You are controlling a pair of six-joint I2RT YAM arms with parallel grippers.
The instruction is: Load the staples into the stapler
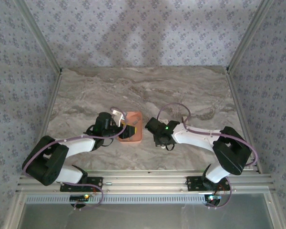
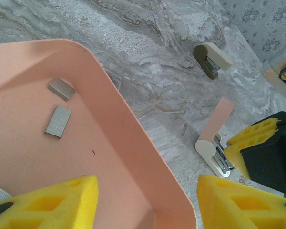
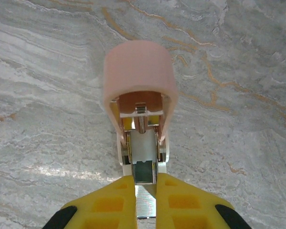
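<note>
Pink stapler (image 3: 139, 71), lid up, has a strip of staples held at its open channel by the right tool (image 3: 145, 191); left tool (image 2: 143, 202) is hovering open over tray (image 2: 115, 125), staples (image 2: 58, 121) at frame left.

The staples (image 2: 58, 121) are dull grey metal, and their tray (image 2: 115, 157) is smooth, matt salmon-pink plastic. The pink stapler (image 3: 139, 71) is matt plastic outside with a bright, glossy metal channel (image 3: 143, 160) inside. The finger pads (image 3: 109, 207) look like yellow foam, and the table (image 3: 238, 57) is smooth and marble-patterned with a soft sheen.
</note>
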